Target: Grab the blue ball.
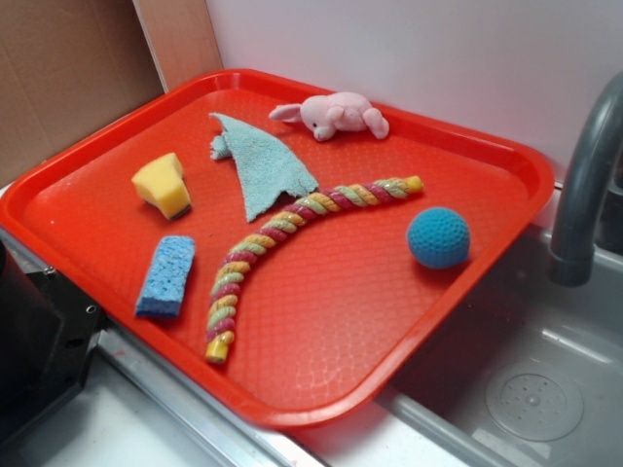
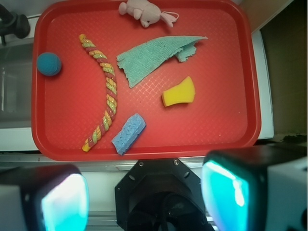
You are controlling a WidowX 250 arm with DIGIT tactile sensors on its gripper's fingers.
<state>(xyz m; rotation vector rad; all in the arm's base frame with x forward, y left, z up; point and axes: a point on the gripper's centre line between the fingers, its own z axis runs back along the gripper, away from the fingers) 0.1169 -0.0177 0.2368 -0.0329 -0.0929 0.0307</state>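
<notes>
The blue ball is sitting at the right of the red tray in the exterior view (apart from the twisted rope), while the hand is hanging released, fingers spread, at the wrist frame's bottom.

Knitted, bumpy, matt yarn on the blue ball at right of the exterior view. Red plastic with a fine pebbled texture and a slight sheen across the tray. Porous, matt foam on the yellow sponge and the light-blue sponge. Nubby teal terry on the cloth. Twisted, fuzzy multicoloured cord in the rope toy. Soft pink plush on the stuffed animal. Smooth, dull grey finish on the faucet. Smooth, dull grey plastic in the sink. Matt brown cardboard at upper left. Glossy translucent pads on the gripper, low in the wrist view.
</notes>
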